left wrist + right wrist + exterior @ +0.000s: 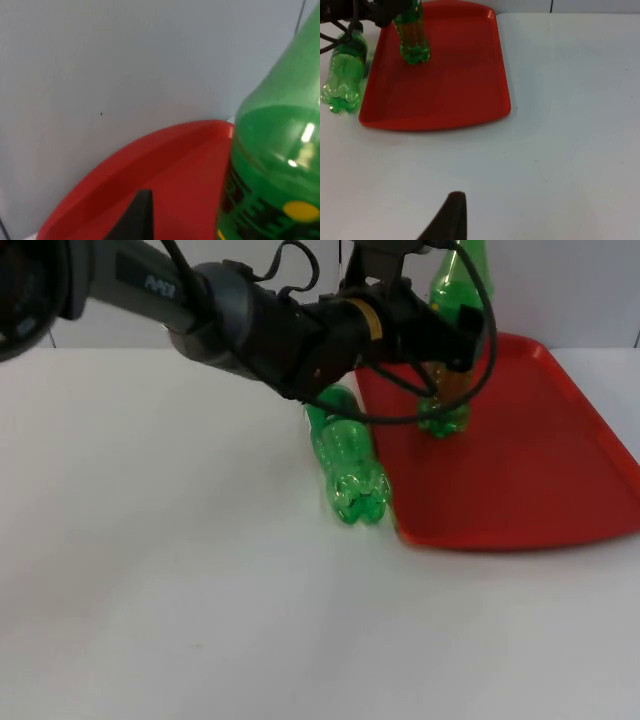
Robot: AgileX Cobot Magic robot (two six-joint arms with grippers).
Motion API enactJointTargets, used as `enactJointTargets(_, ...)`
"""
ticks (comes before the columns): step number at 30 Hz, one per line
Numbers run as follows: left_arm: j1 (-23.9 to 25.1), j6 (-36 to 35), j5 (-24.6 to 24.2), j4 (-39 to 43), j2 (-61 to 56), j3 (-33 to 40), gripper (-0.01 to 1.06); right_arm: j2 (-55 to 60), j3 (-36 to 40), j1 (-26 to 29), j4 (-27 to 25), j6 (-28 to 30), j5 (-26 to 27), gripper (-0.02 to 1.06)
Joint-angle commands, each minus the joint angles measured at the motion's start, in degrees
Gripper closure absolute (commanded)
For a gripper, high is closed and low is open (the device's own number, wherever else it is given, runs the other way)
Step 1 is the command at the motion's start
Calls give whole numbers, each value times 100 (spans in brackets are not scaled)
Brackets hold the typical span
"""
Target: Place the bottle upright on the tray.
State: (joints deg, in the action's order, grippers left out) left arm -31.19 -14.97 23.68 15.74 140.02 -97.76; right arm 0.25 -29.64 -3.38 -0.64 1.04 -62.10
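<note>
White table [150, 570] | green clear bottle [446, 390] upright on red tray [540, 480] — left gripper [445, 335] fingers clasp it

Bright, even light; soft shadows on the white table [150, 590]; mild blur.

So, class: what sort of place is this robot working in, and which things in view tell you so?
Probably a robotics lab test bench, not a kitchen: a bare white table top ending at a plain grey partition wall, with only a red tray and green plastic bottles set out as practice props.
</note>
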Motion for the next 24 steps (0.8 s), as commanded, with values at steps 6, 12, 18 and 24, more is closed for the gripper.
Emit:
enactJointTargets(6,-2,-31,106,75,-693,891,0,-25,9,37,-13,-11,40,0)
enactJointTargets(12,-2,-31,106,75,-1233,1574,0,-25,9,37,-13,-11,40,0)
enactJointTargets(18,-2,-31,95,138,-1985,2393,0,-25,9,37,-13,-11,40,0)
enactJointTargets(24,-2,-110,-90,138,-3028,3289,0,-25,9,37,-13,-11,40,0)
